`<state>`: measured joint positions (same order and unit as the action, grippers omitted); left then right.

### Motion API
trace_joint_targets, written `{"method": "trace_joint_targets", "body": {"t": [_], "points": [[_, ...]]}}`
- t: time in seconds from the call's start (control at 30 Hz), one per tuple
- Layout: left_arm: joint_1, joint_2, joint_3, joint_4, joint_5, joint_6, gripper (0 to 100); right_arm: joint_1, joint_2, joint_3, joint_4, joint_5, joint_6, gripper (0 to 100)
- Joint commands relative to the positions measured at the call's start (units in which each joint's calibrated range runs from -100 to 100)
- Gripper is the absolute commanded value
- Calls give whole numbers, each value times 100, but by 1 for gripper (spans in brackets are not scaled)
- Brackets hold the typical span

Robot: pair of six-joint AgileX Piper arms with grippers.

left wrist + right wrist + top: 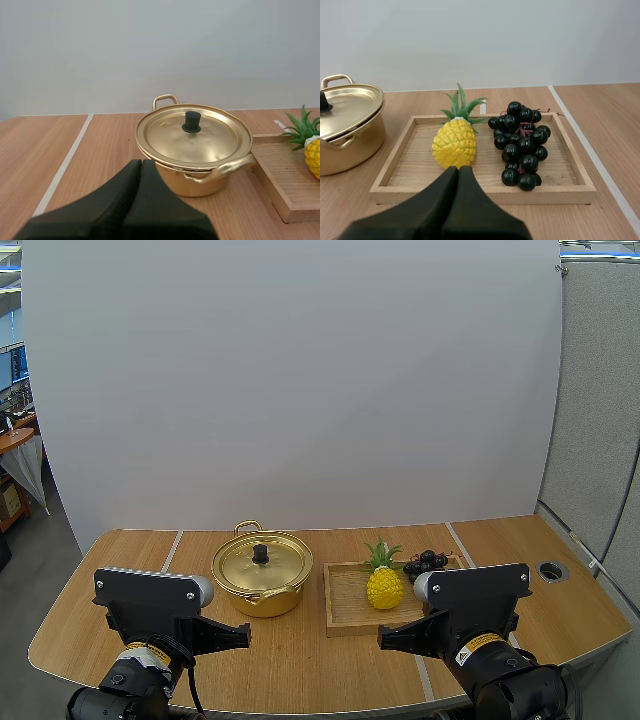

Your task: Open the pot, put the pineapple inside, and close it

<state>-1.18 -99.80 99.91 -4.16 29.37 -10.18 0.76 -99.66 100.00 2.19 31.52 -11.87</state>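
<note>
A gold pot (262, 575) (192, 150) (347, 130) sits on the table with its lid (192, 134) on; the lid has a black knob (191, 121). To its right a wooden tray (345, 605) (410, 165) (282, 180) holds a yellow pineapple (384, 585) (454, 142) (312, 150) standing upright. My left gripper (245, 638) (141, 162) is shut on nothing, short of the pot's near side. My right gripper (382, 640) (458, 170) is shut on nothing, just in front of the tray and the pineapple.
A bunch of dark grapes (427, 563) (520, 145) lies in the tray right of the pineapple. A round hole (552, 570) is set in the table at the far right. The table's front edge runs close to both arm bases.
</note>
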Motion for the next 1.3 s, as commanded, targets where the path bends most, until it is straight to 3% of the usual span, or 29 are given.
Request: {"method": "trace_joint_targets", "body": {"t": [0.0, 0.37, 0.47, 0.6, 0.83, 1.13, 1.27], "points": [[8, -20, -314, 20, -138, -49, 0, -19, -34, 0, 9, -33, -40, 0], [8, -20, -2019, 20, -208, -49, 0, -19, -34, -28, -34, -310, -40, 0], [8, -20, -2346, 20, -192, -8, 0, -19, -34, -523, -36, -247, -40, 0], [8, -20, -2639, 20, -56, -8, 0, -19, -34, -1408, -36, 564, -40, 0], [8, -20, -3049, 20, 1265, 98, 0, -19, -34, -2707, -36, 1826, -40, 0], [8, 18, -3061, 20, 1929, 98, 0, -19, -34, -3129, 116, 2469, -40, 0], [8, 825, -3090, 20, 1975, 98, 0, -19, 350, -3165, 93, 2690, -40, 0]]}}
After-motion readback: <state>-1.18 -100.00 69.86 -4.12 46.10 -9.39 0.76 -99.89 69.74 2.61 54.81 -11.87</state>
